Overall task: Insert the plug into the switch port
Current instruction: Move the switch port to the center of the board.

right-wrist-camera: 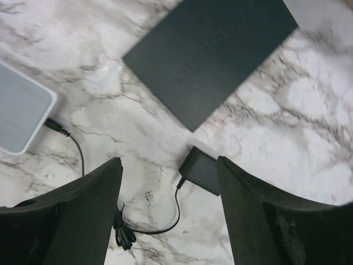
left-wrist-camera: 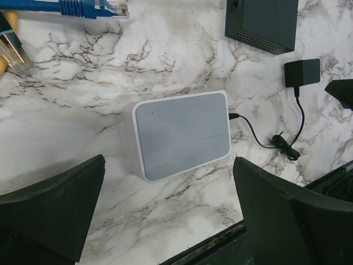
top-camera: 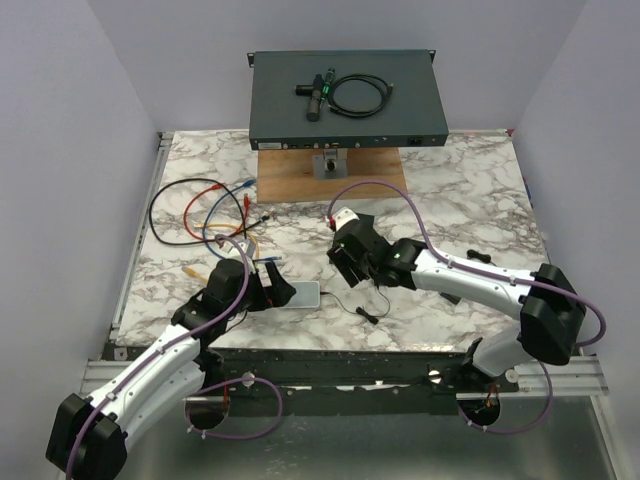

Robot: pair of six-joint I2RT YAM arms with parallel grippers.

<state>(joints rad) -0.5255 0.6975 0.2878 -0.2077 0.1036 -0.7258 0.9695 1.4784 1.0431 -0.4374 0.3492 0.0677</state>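
Observation:
A small white switch (top-camera: 303,294) lies flat on the marble table, with a thin black power lead plugged into its right side (left-wrist-camera: 234,116). My left gripper (top-camera: 285,292) hovers just short of it, open and empty, and the box shows ahead of the fingers in the left wrist view (left-wrist-camera: 182,135). A blue cable's clear plug (left-wrist-camera: 110,8) lies loose on the table beyond it. My right gripper (top-camera: 345,262) is open and empty above a black power adapter (right-wrist-camera: 201,171) and beside a flat black box (right-wrist-camera: 212,52).
A large dark rack switch (top-camera: 345,95) stands at the back on a wooden board (top-camera: 330,178), with a coiled cable on top. Red, blue, black and yellow cables (top-camera: 200,215) loop over the left of the table. A yellow cable's plug (left-wrist-camera: 12,52) lies at far left.

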